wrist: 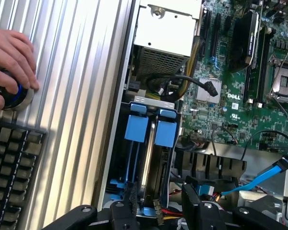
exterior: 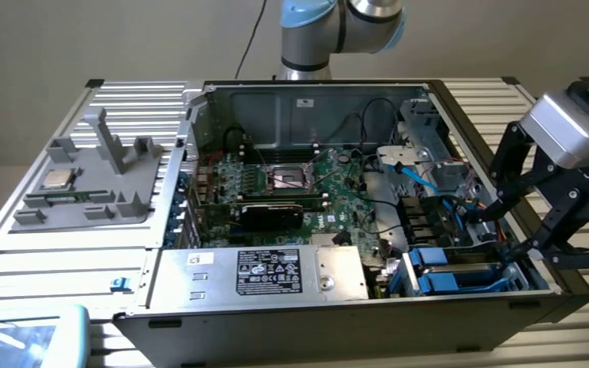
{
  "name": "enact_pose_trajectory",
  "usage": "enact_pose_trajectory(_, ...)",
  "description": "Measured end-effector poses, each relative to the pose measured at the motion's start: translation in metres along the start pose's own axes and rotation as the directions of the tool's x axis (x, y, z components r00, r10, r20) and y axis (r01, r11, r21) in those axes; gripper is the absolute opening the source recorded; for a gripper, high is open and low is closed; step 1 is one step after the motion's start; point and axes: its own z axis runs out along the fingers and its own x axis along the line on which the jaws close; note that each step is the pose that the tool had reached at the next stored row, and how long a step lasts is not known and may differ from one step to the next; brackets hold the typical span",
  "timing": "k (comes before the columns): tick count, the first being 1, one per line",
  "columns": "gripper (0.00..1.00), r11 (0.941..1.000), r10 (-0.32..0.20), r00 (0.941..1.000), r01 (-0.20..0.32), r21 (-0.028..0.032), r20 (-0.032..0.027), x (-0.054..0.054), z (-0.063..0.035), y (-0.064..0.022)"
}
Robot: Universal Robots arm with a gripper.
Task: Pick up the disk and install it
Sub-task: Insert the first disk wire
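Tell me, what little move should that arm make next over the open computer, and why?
Probably lift straight up without closing. The gripper hangs open over the drive bay, gripping nothing, and the disk in its blue carrier already stands slotted there beside a second blue carrier. With cables crowding the bay, a sideways move might snag.

A robotics lab — an open desktop computer case (exterior: 274, 115) on a ribbed metal surface (exterior: 59, 261), a robot arm (exterior: 320, 31) behind it, plus a keyboard (wrist: 9, 177) and a person's hand (wrist: 12, 52) on a blue-ringed knob (wrist: 9, 96).
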Motion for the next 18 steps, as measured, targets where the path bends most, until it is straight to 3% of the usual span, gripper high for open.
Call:
enact_pose_trajectory(2, 0.5, 1.0, -0.008, 1.0, 0.008, -0.0006, 0.0018, 0.0008, 0.0005, -0.0011)
enact_pose_trajectory(7, 0.5, 0.9996, -0.027, 0.9996, 0.027, -0.0008, 0.0126, 0.0032, 0.0051, -0.0026)
enact_pose_trajectory(10, 0.5, 0.9994, -0.034, 0.9992, 0.034, 0.0002, 0.0218, 0.0052, 0.0075, -0.0035)
enact_pose_trajectory(12, 0.5, 0.9993, -0.037, 0.9988, 0.037, 0.0021, 0.0332, 0.0064, 0.0081, -0.0037)
enact_pose_trajectory(18, 0.5, 0.9993, -0.038, 0.9987, 0.038, 0.0025, 0.0343, 0.0065, 0.0081, -0.0037)
